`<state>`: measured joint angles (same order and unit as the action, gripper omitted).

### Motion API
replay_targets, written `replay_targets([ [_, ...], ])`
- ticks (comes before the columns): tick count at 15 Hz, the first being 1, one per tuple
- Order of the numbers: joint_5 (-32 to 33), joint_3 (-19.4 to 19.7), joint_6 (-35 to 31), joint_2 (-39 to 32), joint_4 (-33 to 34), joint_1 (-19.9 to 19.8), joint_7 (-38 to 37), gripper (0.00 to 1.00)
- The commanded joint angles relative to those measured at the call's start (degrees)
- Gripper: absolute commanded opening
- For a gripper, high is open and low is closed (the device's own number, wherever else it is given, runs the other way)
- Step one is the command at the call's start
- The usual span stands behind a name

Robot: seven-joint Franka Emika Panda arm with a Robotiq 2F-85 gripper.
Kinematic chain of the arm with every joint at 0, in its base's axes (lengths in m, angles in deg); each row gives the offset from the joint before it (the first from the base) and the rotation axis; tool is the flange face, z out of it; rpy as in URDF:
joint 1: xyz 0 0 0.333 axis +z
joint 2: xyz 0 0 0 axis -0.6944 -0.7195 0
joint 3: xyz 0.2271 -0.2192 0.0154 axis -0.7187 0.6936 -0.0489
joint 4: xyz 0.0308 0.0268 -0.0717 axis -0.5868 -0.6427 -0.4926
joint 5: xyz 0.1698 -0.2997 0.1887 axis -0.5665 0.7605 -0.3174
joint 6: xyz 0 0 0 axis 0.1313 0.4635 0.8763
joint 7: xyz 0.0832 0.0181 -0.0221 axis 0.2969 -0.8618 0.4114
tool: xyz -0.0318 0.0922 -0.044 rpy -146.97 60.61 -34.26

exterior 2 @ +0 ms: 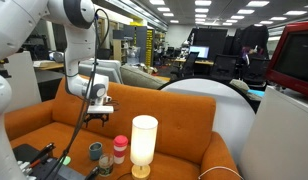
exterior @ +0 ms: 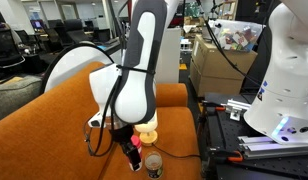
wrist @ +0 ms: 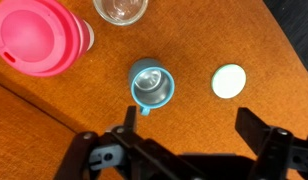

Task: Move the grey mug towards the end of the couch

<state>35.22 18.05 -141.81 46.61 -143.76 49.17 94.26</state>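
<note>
The grey mug [wrist: 151, 84] is small and dark with a light rim. It stands upright on the orange couch seat [wrist: 204, 40]. In the wrist view it lies just ahead of the gap between my fingers, nearer the left one. It also shows in the second exterior view [exterior: 152, 163] [exterior 2: 95, 152]. My gripper [wrist: 192, 128] is open and empty and hovers above the seat. In the second exterior view it hangs over the mug [exterior: 122, 135] [exterior 2: 97, 116]. The couch back [exterior 2: 54, 115] rises behind the objects.
A red-and-white tumbler with a pink lid [wrist: 39, 35] [exterior 2: 119, 150] stands beside the mug. A glowing cream cylinder lamp [exterior 2: 144, 143] [exterior: 146, 128] stands next to it. A clear glass rim [wrist: 121, 8] and a pale round disc [wrist: 230, 81] are nearby on the seat.
</note>
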Motion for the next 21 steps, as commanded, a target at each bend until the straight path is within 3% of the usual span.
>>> replay_targets([
  [1, 3.33, -1.58, 0.15, -0.26, 0.18, -1.93, -2.46, 1.00],
  [9, 4.57, -0.79, -1.37, -0.41, 0.65, -1.09, -2.85, 1.00],
  [21, 12.36, -0.78, 1.81, -16.86, 17.14, -0.27, -4.16, 1.00],
])
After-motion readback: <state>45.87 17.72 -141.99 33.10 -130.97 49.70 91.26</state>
